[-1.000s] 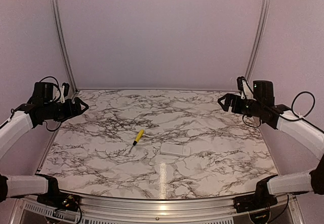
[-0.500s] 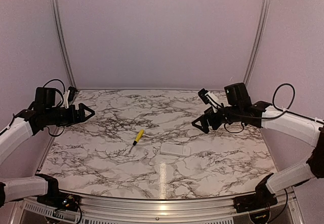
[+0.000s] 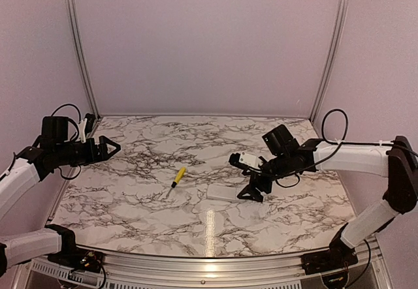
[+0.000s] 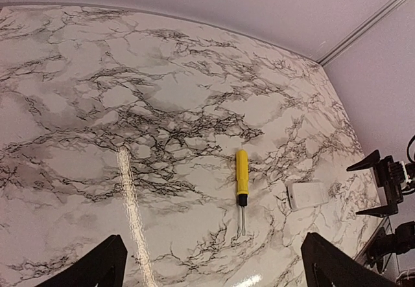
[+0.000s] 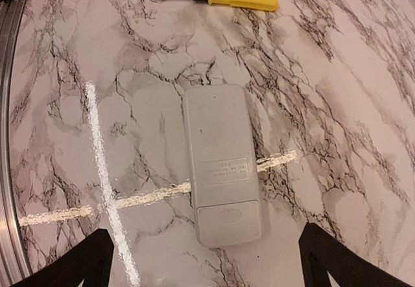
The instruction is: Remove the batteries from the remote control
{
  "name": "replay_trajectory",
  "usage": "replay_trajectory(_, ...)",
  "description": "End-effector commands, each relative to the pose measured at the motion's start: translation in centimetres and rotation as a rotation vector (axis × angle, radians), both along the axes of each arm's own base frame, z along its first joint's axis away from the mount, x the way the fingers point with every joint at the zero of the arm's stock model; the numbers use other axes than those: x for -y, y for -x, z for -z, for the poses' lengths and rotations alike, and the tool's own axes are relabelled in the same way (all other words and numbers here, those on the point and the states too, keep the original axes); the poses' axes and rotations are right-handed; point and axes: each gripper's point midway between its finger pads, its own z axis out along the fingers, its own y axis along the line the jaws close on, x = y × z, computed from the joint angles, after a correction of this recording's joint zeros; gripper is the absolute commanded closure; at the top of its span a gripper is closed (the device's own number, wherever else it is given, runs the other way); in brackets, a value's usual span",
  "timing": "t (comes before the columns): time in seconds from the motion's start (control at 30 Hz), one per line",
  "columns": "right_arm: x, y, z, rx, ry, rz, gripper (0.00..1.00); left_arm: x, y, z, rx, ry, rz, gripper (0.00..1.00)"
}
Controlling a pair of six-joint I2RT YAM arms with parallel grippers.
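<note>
Approach step; remote control (image 5: pixel 224 164) lies flat mid-frame in right wrist view, back up, cover (image 5: pixel 228 221) on, batteries unseen; right gripper (image 3: pixel 243 179) hovers above it, jaws wide, empty; left gripper (image 3: pixel 111 149) mid-left, wide, empty; next: descend, pin remote, slide cover off.

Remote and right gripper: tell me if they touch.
Apart. Right wrist view: bare table shows between the remote and both fingers of the open right gripper.

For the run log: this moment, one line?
remote: cover on | right tool: open over remote | left tool: open, away | screwdriver: untouched
</note>
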Motion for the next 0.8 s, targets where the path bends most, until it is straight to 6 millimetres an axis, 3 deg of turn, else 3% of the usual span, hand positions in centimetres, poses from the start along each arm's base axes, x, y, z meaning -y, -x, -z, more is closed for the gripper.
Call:
replay_trajectory(0.0,-0.1,0.7,1.7,-0.035,0.079,-0.1,0.02,0.0,0.3,0.1,0.016,-0.006,0.001,0.01)
replay_trajectory(0.37,-0.1,0.0,5.5,-0.031,0.199,-0.117,0.02,-0.1,0.3,0.2,0.028,-0.009,-0.005,0.01)
replay_trajectory(0.77,-0.3,-2.3,6.8,0.039,0.24,-0.071,0.02,-0.3,0.0,0.9,0.01,-0.034,-0.005,0.01)
